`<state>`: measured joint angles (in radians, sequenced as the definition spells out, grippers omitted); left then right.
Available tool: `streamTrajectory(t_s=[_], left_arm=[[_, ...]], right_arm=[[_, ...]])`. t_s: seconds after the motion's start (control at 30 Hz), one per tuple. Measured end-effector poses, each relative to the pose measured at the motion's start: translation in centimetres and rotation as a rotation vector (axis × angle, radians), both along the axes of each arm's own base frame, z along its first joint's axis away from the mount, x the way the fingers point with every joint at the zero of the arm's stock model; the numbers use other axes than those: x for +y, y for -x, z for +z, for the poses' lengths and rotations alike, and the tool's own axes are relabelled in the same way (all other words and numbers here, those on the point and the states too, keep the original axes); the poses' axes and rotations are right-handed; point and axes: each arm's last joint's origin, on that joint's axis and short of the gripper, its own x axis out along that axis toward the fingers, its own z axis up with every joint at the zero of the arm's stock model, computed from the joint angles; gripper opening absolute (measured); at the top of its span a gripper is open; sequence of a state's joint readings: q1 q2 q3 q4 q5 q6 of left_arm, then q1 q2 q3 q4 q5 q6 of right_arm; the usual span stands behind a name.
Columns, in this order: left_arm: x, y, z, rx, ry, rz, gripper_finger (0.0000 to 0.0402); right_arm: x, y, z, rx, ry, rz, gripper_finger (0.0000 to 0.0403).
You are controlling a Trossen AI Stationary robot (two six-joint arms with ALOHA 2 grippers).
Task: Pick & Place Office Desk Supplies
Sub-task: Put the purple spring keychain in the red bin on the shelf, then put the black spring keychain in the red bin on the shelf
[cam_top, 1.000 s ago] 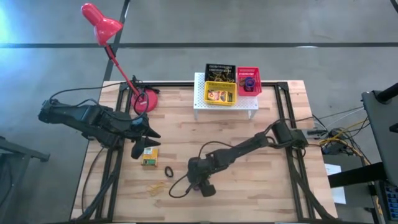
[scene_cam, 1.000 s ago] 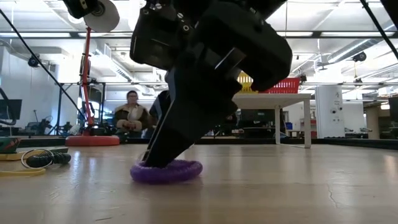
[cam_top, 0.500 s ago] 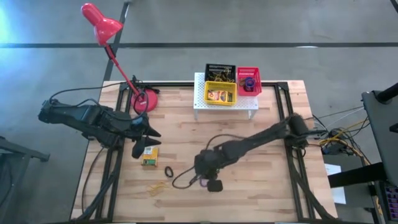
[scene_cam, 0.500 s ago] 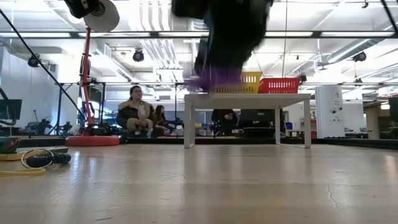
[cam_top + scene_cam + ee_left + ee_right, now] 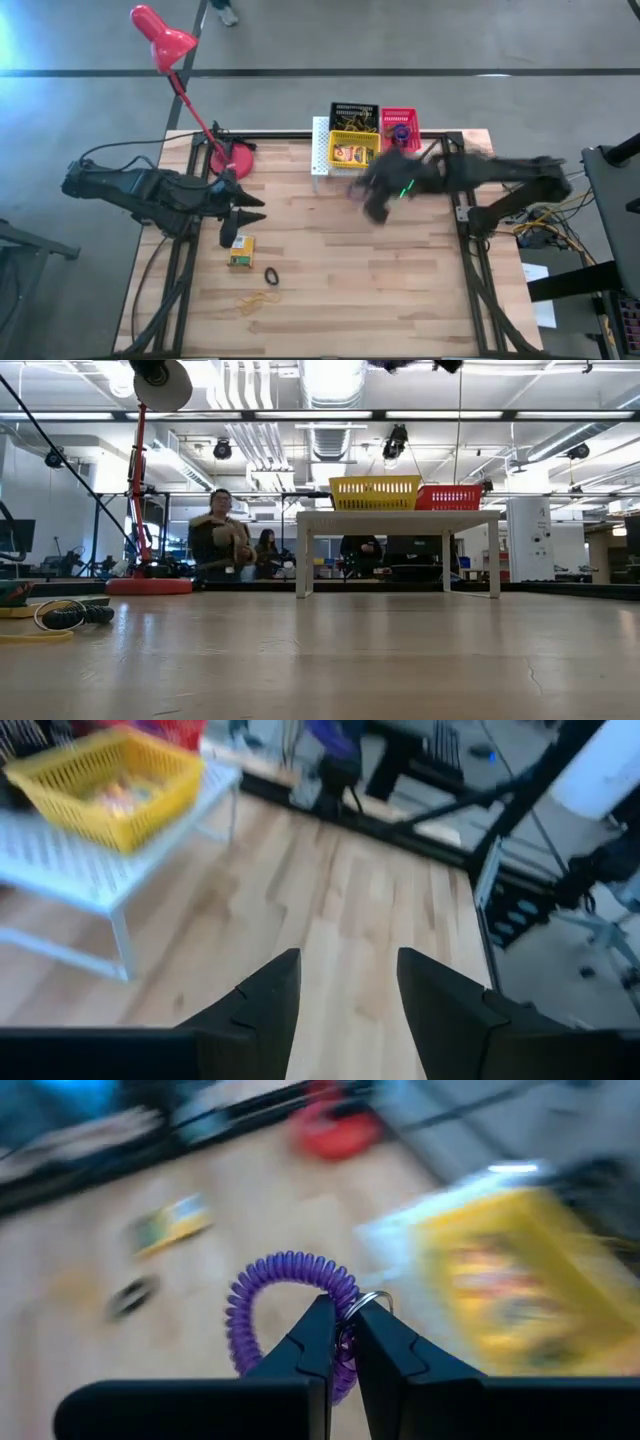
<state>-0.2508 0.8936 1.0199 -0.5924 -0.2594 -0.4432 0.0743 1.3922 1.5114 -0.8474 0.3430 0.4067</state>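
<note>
Carrying the purple coil ring (image 5: 290,1315), clamped by its metal loop between the closed fingers of the right end effector (image 5: 340,1342), up off the worktop (image 5: 400,280) and toward the white perforated stand (image 5: 322,165). Hovering just in front of the stand's right half in the high view, close to the red tray (image 5: 400,130) and beside the yellow tray (image 5: 355,150).

Judging the step in hand as the transport leg of a pick and place: ring grasped and lifted, not yet delivered. Probably heading for the red tray, which seems to be holding a similar purple item already, though too small to confirm.

Next move calling for: bringing the ring above the chosen tray, lowering past its rim, then parting the fingers so the coil drops inside rather than hanging on the edge. Taking care with the springy coil, likely to bounce or snag on the basket wall.

Waiting well to the left of the stand, near the red desk lamp (image 5: 165,40) base: the left end effector (image 5: 345,995), fingers apart and gripping nothing.

Lying on the worktop in front of and left of the stand, yet to be sorted: a yellow-green card box (image 5: 240,250), a black ring (image 5: 271,275) and thin yellow rubber bands (image 5: 252,299).
</note>
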Motion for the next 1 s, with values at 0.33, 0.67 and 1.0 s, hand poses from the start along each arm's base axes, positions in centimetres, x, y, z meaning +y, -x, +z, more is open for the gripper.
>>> streamTrajectory(t_s=[0.33,0.67,1.0], left_arm=[[0.6,-0.2,0.6,-0.074,-0.084,0.172,0.0173],[0.8,-0.2,0.6,-0.078,-0.108,0.23,0.0173],[0.9,-0.1,0.5,-0.066,-0.109,0.234,0.0173]], right_arm=[[-14.3,9.1,-0.9,0.063,-0.067,-0.538,0.0022],[-21.4,11.6,-6.1,0.063,-0.18,-0.576,0.0052],[-23.1,10.6,-7.1,0.11,-0.199,-0.505,0.017]])
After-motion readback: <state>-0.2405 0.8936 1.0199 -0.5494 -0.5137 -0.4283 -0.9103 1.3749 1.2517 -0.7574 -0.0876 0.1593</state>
